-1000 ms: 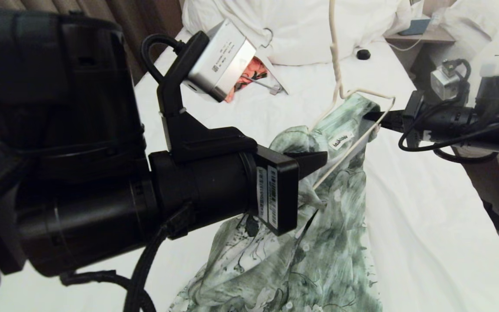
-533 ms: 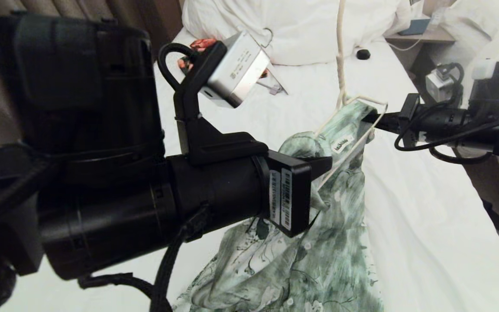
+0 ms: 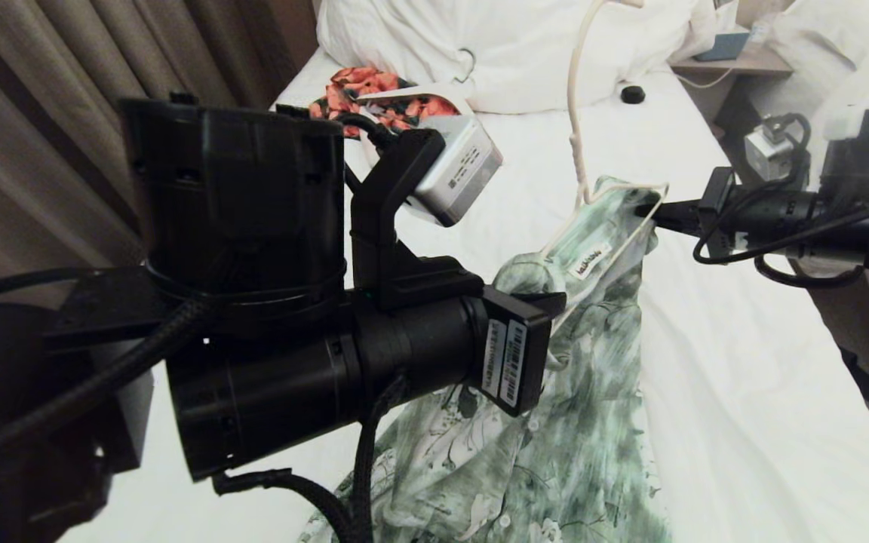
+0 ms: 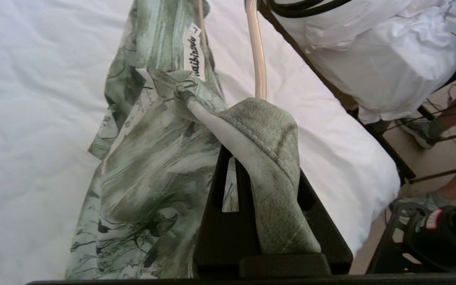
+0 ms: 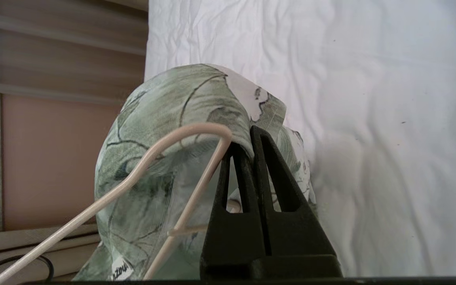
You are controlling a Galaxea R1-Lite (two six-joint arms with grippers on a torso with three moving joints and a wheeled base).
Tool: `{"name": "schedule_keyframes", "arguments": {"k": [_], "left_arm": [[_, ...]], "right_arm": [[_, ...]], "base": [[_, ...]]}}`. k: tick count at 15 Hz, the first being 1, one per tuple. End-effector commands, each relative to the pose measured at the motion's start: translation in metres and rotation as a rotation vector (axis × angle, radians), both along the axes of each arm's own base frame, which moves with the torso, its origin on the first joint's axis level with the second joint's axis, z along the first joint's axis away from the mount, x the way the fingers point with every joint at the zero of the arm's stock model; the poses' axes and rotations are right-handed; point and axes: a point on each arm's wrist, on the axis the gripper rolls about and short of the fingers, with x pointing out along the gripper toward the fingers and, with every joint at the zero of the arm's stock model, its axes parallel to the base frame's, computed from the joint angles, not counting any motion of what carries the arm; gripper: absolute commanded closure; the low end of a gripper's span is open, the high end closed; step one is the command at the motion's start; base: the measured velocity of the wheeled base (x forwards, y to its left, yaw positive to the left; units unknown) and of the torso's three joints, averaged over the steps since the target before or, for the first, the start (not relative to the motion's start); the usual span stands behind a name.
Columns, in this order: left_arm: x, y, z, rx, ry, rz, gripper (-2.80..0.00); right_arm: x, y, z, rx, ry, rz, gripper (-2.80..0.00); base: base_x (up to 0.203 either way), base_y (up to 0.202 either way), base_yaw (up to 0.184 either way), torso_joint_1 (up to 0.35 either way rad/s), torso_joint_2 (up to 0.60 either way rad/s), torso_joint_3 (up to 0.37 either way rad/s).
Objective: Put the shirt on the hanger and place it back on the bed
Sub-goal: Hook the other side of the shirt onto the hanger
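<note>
At nine o'clock, the left end effector [image 4: 251, 158] is clamped on the green-and-white floral short-sleeved shirt [image 3: 555, 422], held above the white-sheeted bed [image 3: 744, 392]. At three o'clock, the right end effector [image 5: 250, 136] is pinched on fabric beside the thin cream wire hanger [image 3: 615, 219]. Opposed pulling could slide the shirt off the wire.

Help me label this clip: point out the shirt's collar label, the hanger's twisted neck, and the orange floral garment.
collar label [image 3: 590, 261], head view, on the white tag's middle.
hanger [image 3: 576, 143], head view, on its twisted neck above the shirt.
orange floral garment [image 3: 359, 81], head view, on the bunched print near the pillow.
</note>
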Motion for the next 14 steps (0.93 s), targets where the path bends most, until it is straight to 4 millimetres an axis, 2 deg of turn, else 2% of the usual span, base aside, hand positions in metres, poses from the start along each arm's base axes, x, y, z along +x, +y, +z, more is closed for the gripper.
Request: {"name": "schedule_keyframes", "arguments": {"k": [1, 6, 9, 14], "left_arm": [[0.001, 0.003, 0.002, -0.004, -0.004, 0.009, 0.0], [0.0, 0.007, 0.004, 0.005, -0.029, 0.011, 0.0], [-0.002, 0.018, 0.015, -0.027, -0.051, 0.025, 0.0], [-0.003, 0.016, 0.009, 0.011, -0.044, 0.014, 0.0]], "right_arm": [[0.001, -0.004, 0.0, 0.003, 0.0, -0.008, 0.0], [0.004, -0.009, -0.004, -0.031, -0.018, -0.018, 0.0], [0.006, -0.009, -0.006, -0.033, -0.008, -0.018, 0.0], [0.006, -0.012, 0.001, -0.043, -0.024, -0.024, 0.0]], "base": [[0.0, 0.0, 0.0, 0.0, 0.0, 0.0], [0.0, 0.0, 0.0, 0.0, 0.0, 0.0], [0.0, 0.0, 0.0, 0.0, 0.0, 0.0], [0.0, 0.0, 0.0, 0.0, 0.0, 0.0]]}}
